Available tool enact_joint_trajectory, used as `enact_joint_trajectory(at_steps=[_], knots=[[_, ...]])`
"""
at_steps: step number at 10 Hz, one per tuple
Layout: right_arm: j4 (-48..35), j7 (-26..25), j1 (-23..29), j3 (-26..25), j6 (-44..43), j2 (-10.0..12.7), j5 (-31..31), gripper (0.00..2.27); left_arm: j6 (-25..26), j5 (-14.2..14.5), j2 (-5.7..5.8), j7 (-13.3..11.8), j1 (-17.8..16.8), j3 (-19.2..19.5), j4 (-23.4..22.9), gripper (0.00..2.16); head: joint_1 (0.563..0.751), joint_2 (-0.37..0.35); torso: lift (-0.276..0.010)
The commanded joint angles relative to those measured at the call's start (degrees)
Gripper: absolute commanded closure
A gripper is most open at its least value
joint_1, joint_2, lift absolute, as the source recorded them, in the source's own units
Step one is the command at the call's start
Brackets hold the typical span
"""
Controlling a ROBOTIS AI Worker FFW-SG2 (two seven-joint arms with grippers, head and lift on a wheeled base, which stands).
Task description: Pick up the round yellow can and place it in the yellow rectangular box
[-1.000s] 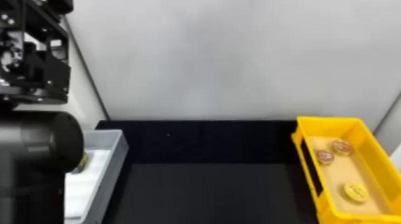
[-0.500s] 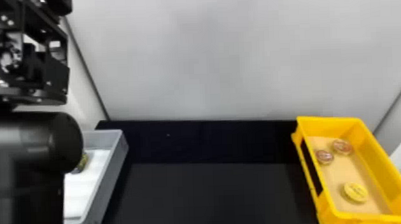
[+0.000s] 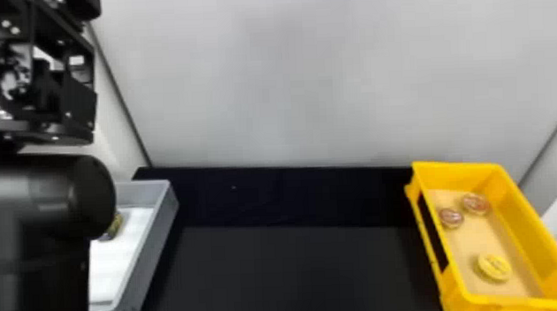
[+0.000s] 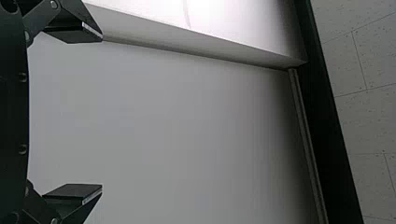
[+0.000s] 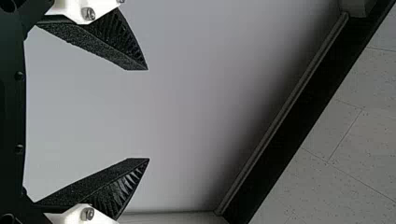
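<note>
The round yellow can (image 3: 494, 267) is placed flat on the tan floor of the yellow rectangular box (image 3: 530, 228), toward the near end. Farther back in the same box, two reddish round cans (image 3: 475, 203) are set near each other. The box is placed at the right of a black table (image 3: 290, 271), whose back strip is seen as a deeper black than its dark gray near part. At the left, a gray box (image 3: 151, 268) with a white floor is partly covered from sight by the left arm (image 3: 44, 196). A dark and yellow item (image 3: 113, 227) is held in that gray box (its full shape cannot be told, as it is partly hidden). Behind the table, a plain pale gray wall (image 3: 310, 76) is met by side walls at dark seams.

In the head view, the table and both boxes are shown; in each wrist view, speckled tiles (image 4: 364, 116) are shown instead, beyond a black band (image 4: 327, 116). The left gripper (image 4: 102, 113) is spread wide, with pale wall seen between its fingers. The right gripper (image 5: 148, 114) is also parted widely, with its ribbed black fingers framed by the same pale backdrop.
</note>
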Motion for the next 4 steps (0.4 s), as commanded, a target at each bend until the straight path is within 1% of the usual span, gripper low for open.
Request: enact_joint_trajectory(at_steps=[1,3,4], knots=[[-0.38,-0.48,-0.46,0.08,1.84,0.0,-0.79,0.09,0.02,-0.02,0.0,0.0,0.0,0.0,0.0,0.14,0.663,0.054,-0.005],[-0.91,-1.1,-0.64,0.26,3.25,0.0,-1.06,0.09,0.02,-0.1,0.0,0.0,0.0,-0.08,0.0,0.14,0.663,0.054,-0.005],[-0.65,-0.74,-0.55,0.0,2.19,0.0,-1.06,0.08,0.02,-0.1,0.0,0.0,0.0,-0.08,0.0,0.14,0.663,0.054,-0.005]])
